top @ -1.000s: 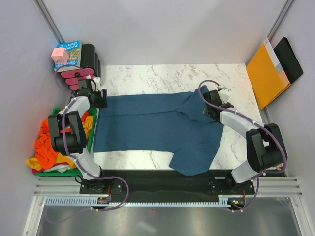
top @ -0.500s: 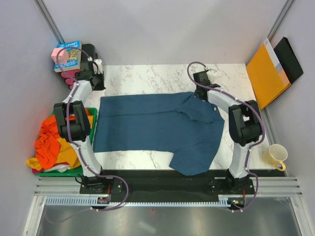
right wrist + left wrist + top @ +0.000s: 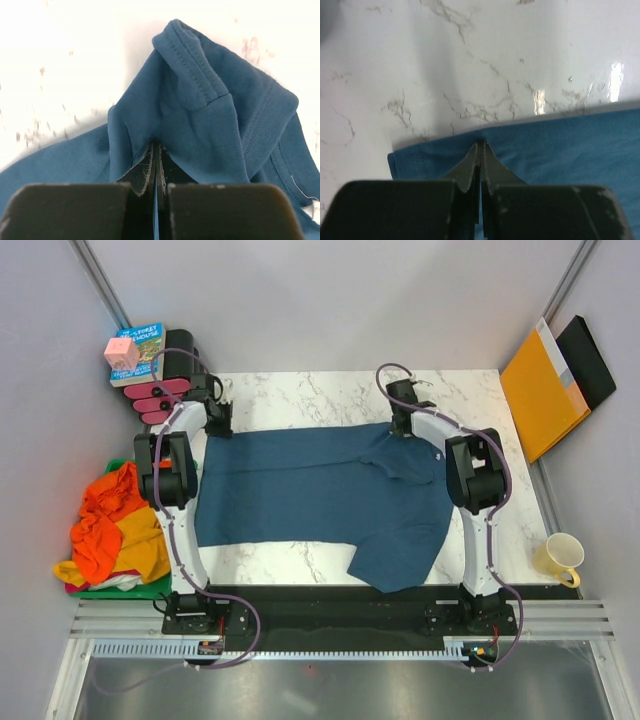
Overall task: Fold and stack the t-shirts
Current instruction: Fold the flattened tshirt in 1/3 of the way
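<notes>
Left gripper (image 3: 221, 419) fingers pressed together, pinching the far edge of the teal-blue t-shirt (image 3: 320, 480) near its upper-left corner. In the left wrist view the tips (image 3: 481, 146) meet right on the hem of the shirt (image 3: 560, 150), with marble just beyond.

Right gripper (image 3: 401, 428) also clamped tight, on a bunched fold of the shirt at its upper edge, centre-right of the frame. In the right wrist view a sliver of blue cloth shows between the closed tips (image 3: 156, 148), and a ribbed hem of the shirt (image 3: 200, 115) stands up above them.

Text: only the blue book (image 3: 146, 344) in the upper left carries print. One word looks like "FOREST", the rest is too small to read. Pink cube (image 3: 121, 352) sits on it. No readable label on the shirt.

Pose: both arms reach from the bases at the bottom of the frame to the far side of the table (image 3: 300, 395). Left arm runs up the table's left edge, wrist turned right. Right arm runs up the right side, wrist turned left.

Shirt lies spread flat across the table, its lower right part hanging over the near edge. Orange t-shirt (image 3: 98, 518) and mustard yellow t-shirt (image 3: 145, 545) are heaped at left, off the table, over a green bin (image 3: 110, 591). Yellow mug (image 3: 560, 558) at lower right, orange envelope (image 3: 538, 390) at upper right.
</notes>
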Motion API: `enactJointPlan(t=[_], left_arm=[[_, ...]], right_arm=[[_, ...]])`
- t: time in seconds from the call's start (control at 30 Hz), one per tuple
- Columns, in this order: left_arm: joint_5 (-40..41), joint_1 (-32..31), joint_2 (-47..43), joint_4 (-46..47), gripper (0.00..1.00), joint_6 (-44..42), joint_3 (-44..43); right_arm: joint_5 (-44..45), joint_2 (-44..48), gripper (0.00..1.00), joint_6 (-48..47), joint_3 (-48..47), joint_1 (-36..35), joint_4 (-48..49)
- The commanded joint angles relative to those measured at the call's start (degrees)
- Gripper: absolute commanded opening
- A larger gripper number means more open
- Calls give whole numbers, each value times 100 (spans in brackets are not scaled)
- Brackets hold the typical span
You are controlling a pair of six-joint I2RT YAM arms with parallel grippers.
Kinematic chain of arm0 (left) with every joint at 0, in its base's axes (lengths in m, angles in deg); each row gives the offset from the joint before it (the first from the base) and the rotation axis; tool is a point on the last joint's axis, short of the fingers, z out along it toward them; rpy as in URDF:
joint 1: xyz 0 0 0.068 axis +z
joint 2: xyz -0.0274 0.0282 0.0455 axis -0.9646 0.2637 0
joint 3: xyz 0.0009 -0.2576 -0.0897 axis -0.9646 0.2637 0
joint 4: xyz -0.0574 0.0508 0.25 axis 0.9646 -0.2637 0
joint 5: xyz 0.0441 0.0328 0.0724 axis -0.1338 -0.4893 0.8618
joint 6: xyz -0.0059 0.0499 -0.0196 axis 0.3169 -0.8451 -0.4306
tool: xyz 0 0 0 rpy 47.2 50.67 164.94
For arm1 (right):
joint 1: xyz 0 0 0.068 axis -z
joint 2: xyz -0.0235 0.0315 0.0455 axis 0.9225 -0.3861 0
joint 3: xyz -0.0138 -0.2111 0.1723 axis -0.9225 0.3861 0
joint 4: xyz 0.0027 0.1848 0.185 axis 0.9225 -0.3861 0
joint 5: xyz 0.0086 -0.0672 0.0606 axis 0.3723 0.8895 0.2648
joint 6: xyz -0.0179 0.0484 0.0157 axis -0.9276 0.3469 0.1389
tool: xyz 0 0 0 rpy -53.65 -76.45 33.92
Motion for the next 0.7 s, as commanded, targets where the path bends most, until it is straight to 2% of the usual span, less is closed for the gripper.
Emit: enactJointPlan(t=[0.0,0.2,0.33,0.43,0.53,0.67], left_arm=[[140,-68,450,-378,2,-112,-648],[289,-103,1241,-932,2,-6,-1833],[429,-208,1847,-1450,2,-59,-3254],[500,-226,2226,-1636,2,-138,-3942],[641,-419,2498,-1636,2,-217,-4409],[658,-481,2718,-1601,6,-226,-4788]], right_arm=[[56,-499,0,32,-508,271,-515],[-49,-1052,0,67,-1333,588,-867],[-216,-1622,0,76,-2429,772,-1131],[-304,-2105,0,67,-3387,816,-1429],[-489,-2458,1,120,-4048,913,-1570],[-533,-2547,1,287,-4121,1054,-1562]])
